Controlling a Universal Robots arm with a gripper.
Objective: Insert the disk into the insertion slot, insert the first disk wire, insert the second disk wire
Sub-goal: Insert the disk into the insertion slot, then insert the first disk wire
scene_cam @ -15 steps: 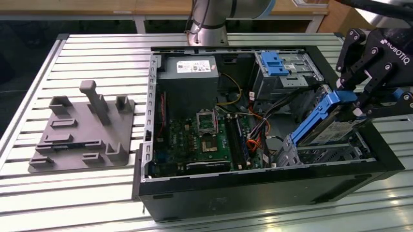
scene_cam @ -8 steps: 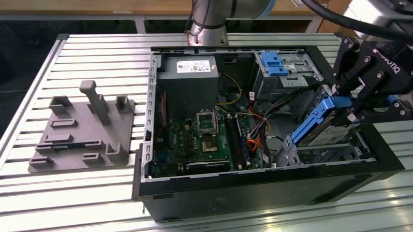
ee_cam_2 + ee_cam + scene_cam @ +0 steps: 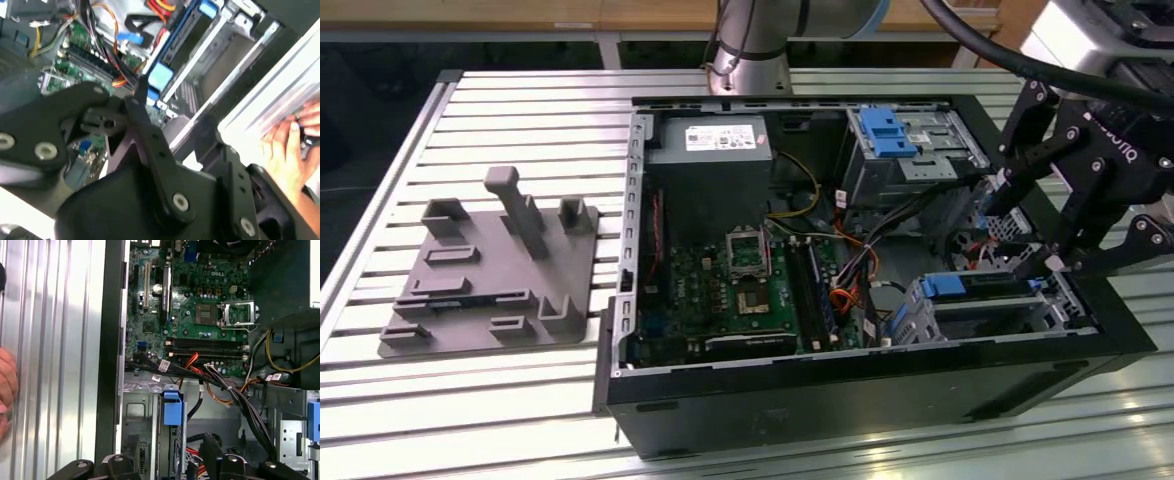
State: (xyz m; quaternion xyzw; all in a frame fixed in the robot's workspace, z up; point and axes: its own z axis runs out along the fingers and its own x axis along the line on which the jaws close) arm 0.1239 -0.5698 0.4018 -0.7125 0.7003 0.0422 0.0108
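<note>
Disk (image 3: 981,287) sits in the insertion slot (image 3: 987,318), about 4 o'clock in the case (image 3: 854,392) in the exterior view. The gripper (image 3: 1027,238) hangs just above it, spread wide and holding nothing. My guess is the drive's stiff, fairly heavy and shock-sensitive, so grip the blue carrier's edges.

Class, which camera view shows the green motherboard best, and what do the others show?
The first wrist view: the motherboard faces the camera, socket and memory slots plain. The exterior view shows it slanted inside the case; the second wrist view catches a corner behind cables.
</note>
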